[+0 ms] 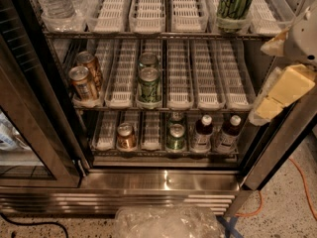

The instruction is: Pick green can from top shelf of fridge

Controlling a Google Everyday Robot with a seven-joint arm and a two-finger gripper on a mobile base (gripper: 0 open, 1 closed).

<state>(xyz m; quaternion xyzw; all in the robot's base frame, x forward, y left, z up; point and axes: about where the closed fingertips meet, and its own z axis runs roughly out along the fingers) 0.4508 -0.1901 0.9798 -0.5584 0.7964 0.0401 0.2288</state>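
The green can [236, 2], tall, slim and dark green with pale streaks, stands upright in a lane tray at the right of the top shelf [148, 15]; its top is cut off by the frame edge. The fridge [158, 181] is open, with a shut glass door [29, 133] over another section to the left. My gripper [278, 94], with yellowish pads and a white body, hangs at the right edge of the view in front of the fridge's right frame. It is below and to the right of the green can, apart from it.
Clear water bottles [54, 1] stand at the top shelf's left. The middle rack holds brown cans [84, 81] and short green cans [149, 83]. The bottom rack has cans and dark bottles [201, 133]. A crinkled plastic-covered bulk [168, 223] and an orange cable [303, 182] lie on the floor.
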